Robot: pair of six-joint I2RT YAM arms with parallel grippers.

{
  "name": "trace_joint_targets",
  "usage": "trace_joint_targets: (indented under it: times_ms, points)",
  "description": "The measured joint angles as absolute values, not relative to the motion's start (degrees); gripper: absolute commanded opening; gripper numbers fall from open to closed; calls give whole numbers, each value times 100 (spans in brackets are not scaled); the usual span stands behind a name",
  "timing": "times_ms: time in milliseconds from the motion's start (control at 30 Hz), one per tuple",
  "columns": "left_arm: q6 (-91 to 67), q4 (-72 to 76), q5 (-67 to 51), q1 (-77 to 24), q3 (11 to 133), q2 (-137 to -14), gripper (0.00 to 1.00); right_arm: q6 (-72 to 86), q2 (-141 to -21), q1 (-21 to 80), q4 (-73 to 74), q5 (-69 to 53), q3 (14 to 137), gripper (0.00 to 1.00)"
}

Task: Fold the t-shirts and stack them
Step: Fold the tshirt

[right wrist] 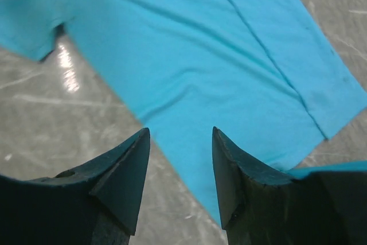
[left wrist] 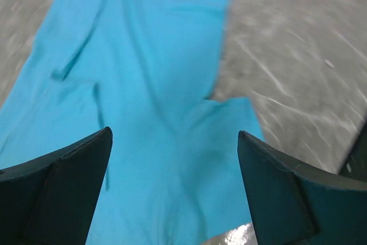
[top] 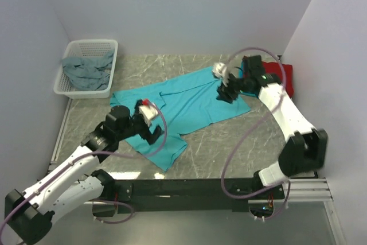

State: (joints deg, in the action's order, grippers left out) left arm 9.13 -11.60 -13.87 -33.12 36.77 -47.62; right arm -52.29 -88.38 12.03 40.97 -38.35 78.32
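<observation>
Our left gripper (left wrist: 175, 136) stands wide open with nothing between its fingers, well above the near end of the turquoise t-shirt (top: 189, 107). Our right gripper (right wrist: 180, 133) is parted less widely, also holding nothing, over the shirt's far right edge. The shirt lies spread on the table (top: 229, 147). A red t-shirt (top: 287, 76) lies at the far right, and a grey-blue t-shirt (top: 86, 70) is in the white basket (top: 92, 43).

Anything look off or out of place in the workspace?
Nothing damaged or spilled. The turquoise t-shirt lies diagonally and creased, not square to the arms. The grey-blue shirt sits crumpled in the basket, unfolded.
</observation>
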Motion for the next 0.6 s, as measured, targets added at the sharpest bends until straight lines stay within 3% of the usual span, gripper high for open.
trace_joint_targets:
  times_ms: [100, 200, 400, 600]
  points:
    - [1601, -1398, -1796, -4010, 3551, -4477, 92, -5824, -7872, 862, 4230, -4480, 6886, 55]
    - [1872, -1656, -1968, -4777, 3544, -4473, 73, -6305, -7579, 639, 4635, -4775, 6434, 55]
    - [1824, -2298, -1459, -6676, 3806, -5730, 56, -6392, -7218, 69, 4871, -5122, 5802, 55]
    - [1747, -2740, -714, -6982, 3848, -6497, 52, -6381, -6796, -609, 4904, -5306, 5774, 55]
